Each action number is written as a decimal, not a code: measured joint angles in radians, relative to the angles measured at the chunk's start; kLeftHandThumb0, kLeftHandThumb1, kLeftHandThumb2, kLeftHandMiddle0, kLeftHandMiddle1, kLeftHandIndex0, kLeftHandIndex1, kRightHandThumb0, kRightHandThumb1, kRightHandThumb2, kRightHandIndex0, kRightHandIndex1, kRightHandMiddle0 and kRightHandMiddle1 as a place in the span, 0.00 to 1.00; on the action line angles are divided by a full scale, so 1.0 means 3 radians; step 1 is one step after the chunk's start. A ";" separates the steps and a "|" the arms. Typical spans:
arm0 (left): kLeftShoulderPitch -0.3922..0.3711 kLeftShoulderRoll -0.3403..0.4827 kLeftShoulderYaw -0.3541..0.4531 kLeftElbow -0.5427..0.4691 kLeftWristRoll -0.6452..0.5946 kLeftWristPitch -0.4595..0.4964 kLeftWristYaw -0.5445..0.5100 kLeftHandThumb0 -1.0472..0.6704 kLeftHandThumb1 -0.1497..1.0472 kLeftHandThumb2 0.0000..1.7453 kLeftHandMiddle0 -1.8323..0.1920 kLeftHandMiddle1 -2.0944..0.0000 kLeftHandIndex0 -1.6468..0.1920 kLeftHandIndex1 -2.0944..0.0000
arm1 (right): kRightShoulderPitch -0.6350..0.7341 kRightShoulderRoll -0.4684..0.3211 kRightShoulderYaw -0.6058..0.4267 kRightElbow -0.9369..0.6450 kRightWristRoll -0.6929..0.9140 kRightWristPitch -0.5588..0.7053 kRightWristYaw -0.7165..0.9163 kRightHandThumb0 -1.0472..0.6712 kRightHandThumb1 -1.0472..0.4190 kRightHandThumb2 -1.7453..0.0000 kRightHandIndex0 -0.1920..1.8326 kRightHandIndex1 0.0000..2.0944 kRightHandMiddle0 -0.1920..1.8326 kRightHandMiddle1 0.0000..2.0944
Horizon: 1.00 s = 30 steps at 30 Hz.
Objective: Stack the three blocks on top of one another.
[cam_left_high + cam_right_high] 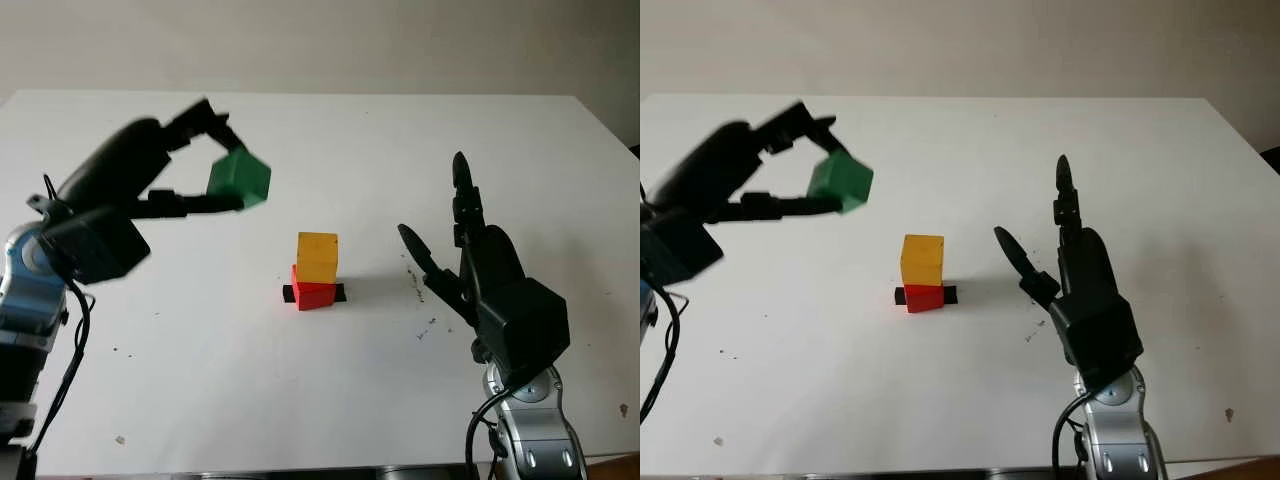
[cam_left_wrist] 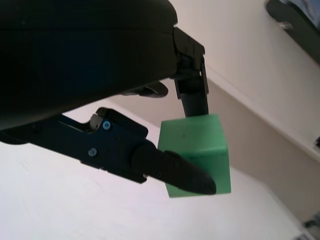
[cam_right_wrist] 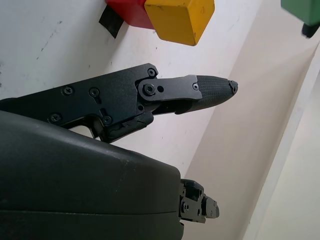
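Green block (image 1: pixel 239 179): matte cube with softened edges, pinched between the black fingers of the left hand (image 1: pixel 205 160), held in the air up and to the left of the yellow block (image 1: pixel 317 257), well apart from it. The left wrist view gives the grip closely: one rounded fingertip (image 2: pixel 192 179) lies across a lower face, another finger presses the upper edge. Yellow block: smooth cube, seated on the red block (image 1: pixel 313 292), slightly askew. Red block: sits on a short strip of black tape (image 1: pixel 289 293) on the white table (image 1: pixel 300 400), whose surface carries small dark specks. Right hand (image 1: pixel 470 270): open, holding nothing, glossy black shell, to the right of the yellow block; the right wrist view shows its textured fingertip pad (image 3: pixel 215 90).
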 measured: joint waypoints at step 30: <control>0.0686 -0.1222 -0.0012 -0.0725 -0.0886 0.1602 -0.0170 0.29 1.00 0.07 0.77 0.98 0.67 0.29 | 0.0003 -0.0002 0.0010 0.0029 -0.0016 -0.0036 0.0003 0.24 0.00 0.83 0.00 0.02 0.03 0.02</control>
